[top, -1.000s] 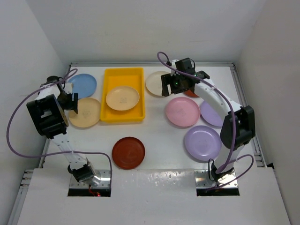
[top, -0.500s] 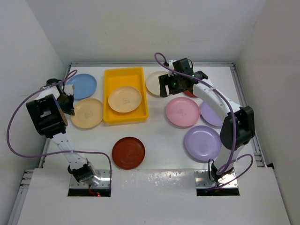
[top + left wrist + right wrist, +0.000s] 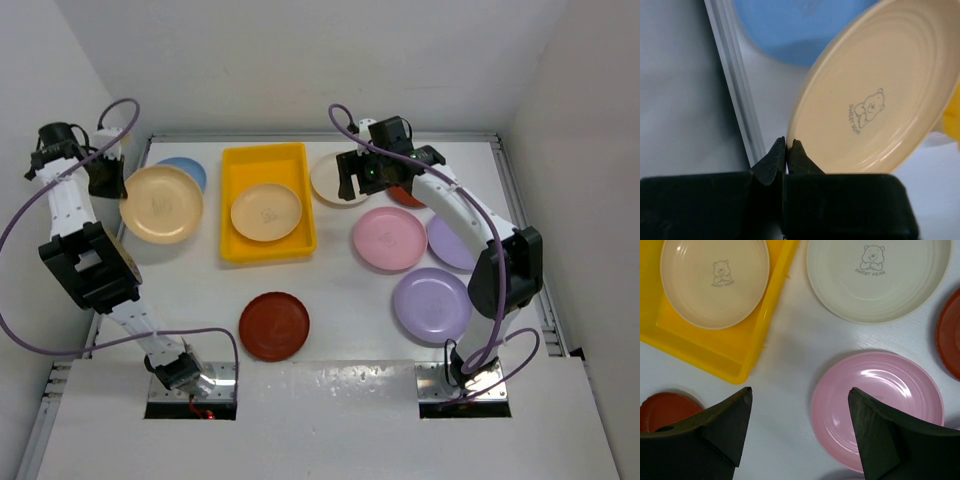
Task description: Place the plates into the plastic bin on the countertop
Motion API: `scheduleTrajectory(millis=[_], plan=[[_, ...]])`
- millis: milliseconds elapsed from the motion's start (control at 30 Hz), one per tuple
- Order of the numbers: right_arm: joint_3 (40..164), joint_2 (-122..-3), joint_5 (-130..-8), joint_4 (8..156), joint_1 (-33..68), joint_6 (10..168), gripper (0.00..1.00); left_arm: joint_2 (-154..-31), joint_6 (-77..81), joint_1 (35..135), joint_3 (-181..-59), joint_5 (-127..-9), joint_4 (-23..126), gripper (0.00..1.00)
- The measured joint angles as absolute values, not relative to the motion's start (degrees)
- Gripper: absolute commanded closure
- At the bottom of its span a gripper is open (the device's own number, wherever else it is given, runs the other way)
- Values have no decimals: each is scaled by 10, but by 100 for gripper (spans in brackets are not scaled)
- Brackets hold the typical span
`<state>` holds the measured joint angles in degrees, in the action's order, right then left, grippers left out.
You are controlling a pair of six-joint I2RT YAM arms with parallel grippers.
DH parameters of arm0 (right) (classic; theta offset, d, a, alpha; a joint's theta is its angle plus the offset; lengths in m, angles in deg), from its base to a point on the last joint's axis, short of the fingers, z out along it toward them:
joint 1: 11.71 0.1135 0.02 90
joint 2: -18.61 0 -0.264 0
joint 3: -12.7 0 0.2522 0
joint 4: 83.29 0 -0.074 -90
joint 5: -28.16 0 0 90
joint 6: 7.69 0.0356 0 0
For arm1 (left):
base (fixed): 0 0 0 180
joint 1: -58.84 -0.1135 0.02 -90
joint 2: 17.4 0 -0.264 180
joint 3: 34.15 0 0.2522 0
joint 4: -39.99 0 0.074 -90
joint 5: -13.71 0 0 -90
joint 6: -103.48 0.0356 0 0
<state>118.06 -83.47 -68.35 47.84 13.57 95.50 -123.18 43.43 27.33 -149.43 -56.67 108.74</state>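
Note:
My left gripper (image 3: 787,145) is shut on the rim of a tan-yellow plate (image 3: 880,95), which it holds tilted above the countertop (image 3: 340,290), left of the yellow plastic bin (image 3: 240,170). The held plate (image 3: 162,203) partly covers a blue plate (image 3: 188,168). Another tan plate (image 3: 265,210) lies inside the bin. My right gripper (image 3: 800,390) hangs open over bare countertop between the bin (image 3: 700,355), a cream plate (image 3: 877,277) and a pink plate (image 3: 880,407), holding nothing.
Two lavender plates (image 3: 432,305) (image 3: 452,245) lie at the right. A dark red plate (image 3: 274,325) lies near the front, and a second one (image 3: 408,198) shows partly behind the right arm. White walls enclose the countertop on three sides.
The left gripper shut on the tan plate's rim and lifted it up and back, over the blue plate. The bin shifted slightly right. The right gripper stayed open.

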Motion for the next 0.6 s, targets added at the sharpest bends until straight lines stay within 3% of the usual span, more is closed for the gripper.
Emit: scheduleTrajectory(millis=[167,300,433,600], plan=[[1183,-836,-684,478,136,950,23,-1223,409,303,-1578,-509,1083,100],[1183,-837,-683,477,136,949,23,-1227,380,389,-1600,-517,1052,100],[1183,-837,-682,476,136,947,23,-1283,362,506,-1618,-547,1029,100],[1180,-837,-674,473,136,945,23,-1384,346,571,-1632,-583,1023,100]])
